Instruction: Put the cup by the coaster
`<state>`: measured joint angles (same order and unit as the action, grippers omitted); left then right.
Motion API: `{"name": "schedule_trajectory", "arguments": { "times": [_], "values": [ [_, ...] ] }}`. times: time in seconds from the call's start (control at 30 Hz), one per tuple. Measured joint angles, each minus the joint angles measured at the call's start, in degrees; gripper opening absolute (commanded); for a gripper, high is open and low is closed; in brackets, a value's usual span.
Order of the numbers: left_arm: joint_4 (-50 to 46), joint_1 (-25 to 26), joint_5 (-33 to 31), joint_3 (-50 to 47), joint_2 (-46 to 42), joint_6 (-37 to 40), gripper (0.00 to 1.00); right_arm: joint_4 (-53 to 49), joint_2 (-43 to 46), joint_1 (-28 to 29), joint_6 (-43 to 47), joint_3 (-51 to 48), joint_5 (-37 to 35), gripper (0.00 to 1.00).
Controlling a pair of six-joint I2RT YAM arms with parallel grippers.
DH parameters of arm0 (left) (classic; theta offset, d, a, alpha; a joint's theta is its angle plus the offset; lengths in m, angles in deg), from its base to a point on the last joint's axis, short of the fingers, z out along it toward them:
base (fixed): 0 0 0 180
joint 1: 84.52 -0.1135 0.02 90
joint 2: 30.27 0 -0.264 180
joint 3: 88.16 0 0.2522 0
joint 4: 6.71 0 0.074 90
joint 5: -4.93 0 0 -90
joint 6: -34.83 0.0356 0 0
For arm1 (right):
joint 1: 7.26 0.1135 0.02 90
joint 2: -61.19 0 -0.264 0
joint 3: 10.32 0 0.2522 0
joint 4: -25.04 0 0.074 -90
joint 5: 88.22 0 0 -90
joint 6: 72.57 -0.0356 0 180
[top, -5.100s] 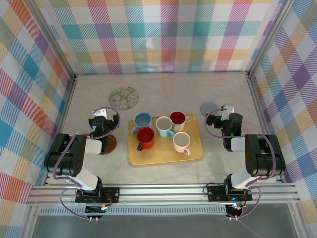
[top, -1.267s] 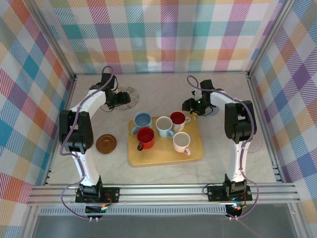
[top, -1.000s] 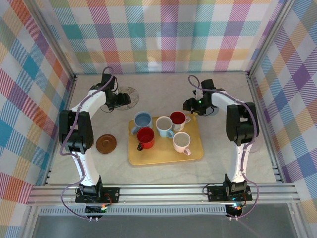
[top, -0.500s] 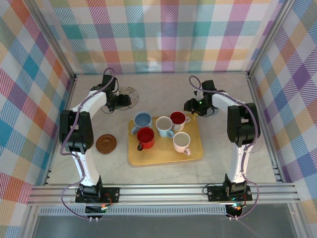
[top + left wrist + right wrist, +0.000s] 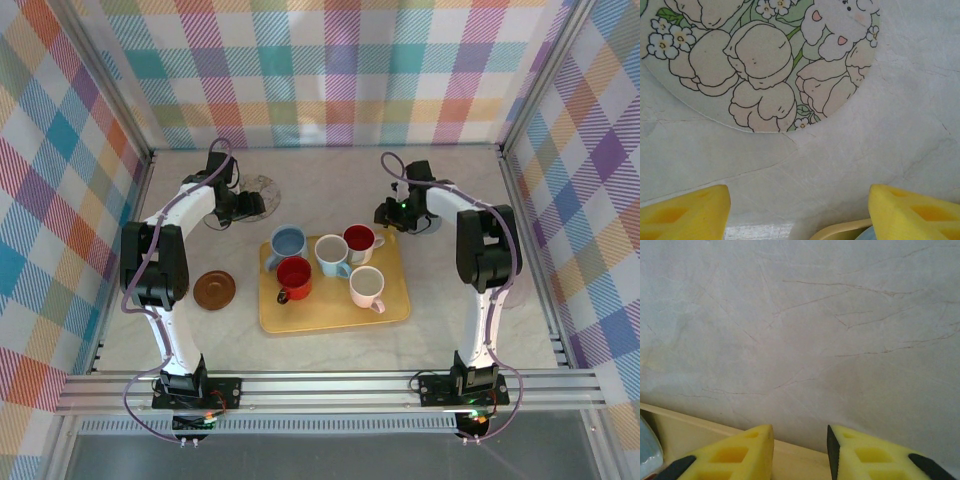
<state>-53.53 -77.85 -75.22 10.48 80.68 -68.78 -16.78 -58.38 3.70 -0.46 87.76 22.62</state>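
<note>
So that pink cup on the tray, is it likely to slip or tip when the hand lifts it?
The pink cup looks rigid and glazed, probably ceramic, so it could be slippery and would likely chip if dropped. It stands upright on the tray, so a gentle push should slide it rather than tip it.

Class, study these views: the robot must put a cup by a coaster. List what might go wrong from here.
1. The blue cup and red cup stand close together on the crowded tray, so grasping one may tip a neighbour.
2. The right gripper sits close to the tray's rim and could catch it.
3. The left gripper hovers at the floral coaster edge and might shove it.
</note>
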Motion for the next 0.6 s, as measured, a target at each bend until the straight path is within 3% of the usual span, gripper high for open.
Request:
{"name": "schedule_trajectory", "arguments": {
  "times": [0.2,0.6],
  "values": [
    [-0.02,0.00,0.02,0.00,0.00,-0.02,0.73,-0.09,-0.83,-0.07,0.61,0.00,-0.15,0.24],
    [-0.04,0.17,0.04,0.00,0.00,-0.02,0.73,1.46,0.39,-0.13,1.22,-2.40,-1.22,0.19]
  ]
}}
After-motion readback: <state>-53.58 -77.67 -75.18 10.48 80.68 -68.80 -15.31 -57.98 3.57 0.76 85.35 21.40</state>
